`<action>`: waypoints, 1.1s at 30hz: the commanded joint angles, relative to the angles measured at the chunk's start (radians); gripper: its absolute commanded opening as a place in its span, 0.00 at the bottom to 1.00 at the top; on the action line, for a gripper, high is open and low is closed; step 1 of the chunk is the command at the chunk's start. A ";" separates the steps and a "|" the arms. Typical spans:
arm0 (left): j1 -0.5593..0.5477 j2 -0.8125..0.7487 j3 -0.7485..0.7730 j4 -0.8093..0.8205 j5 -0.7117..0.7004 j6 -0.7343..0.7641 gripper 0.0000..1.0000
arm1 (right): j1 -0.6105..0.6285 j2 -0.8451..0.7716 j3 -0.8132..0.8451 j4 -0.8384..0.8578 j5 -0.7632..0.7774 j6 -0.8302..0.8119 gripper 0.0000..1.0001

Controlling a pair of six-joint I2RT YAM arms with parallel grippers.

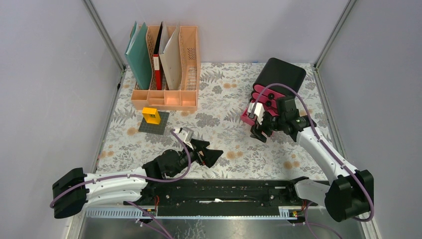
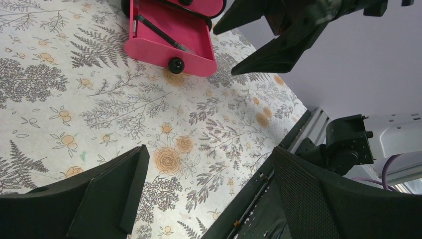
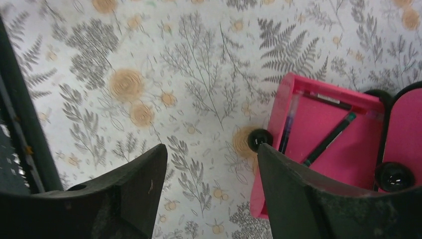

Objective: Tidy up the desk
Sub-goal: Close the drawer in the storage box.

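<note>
The desk [image 1: 229, 99] is a flat top under white cloth printed with grey ferns and orange flowers. My left gripper [image 1: 213, 157] hovers low over its near middle. In the left wrist view the left gripper [image 2: 209, 154] is open, with only cloth between its fingers. My right gripper [image 1: 260, 133] sits at the front of an open pink drawer [image 1: 247, 117]. The right wrist view shows the right gripper [image 3: 211, 149] open and holding nothing, with one finger just beside the drawer's black knob [image 3: 260, 139]. Pens [image 3: 328, 139] lie inside the drawer [image 3: 318, 164].
A black-and-pink drawer box [image 1: 281, 74] stands at the back right. A peach file rack [image 1: 166, 94] with folders stands at the back left. In front of it a yellow block [image 1: 151, 115] sits on a dark grey plate [image 1: 154, 125]. Grey walls frame the desk.
</note>
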 commanded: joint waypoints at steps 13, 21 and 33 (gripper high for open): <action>0.022 0.020 -0.016 0.059 -0.019 -0.021 0.99 | 0.005 0.146 -0.110 0.164 0.358 -0.130 0.24; 0.029 0.014 -0.016 0.050 -0.020 -0.026 0.99 | 0.031 0.256 -0.108 0.219 0.458 -0.084 0.09; 0.038 -0.005 -0.003 0.015 -0.026 -0.015 0.99 | 0.053 0.416 -0.082 0.456 0.778 -0.003 0.02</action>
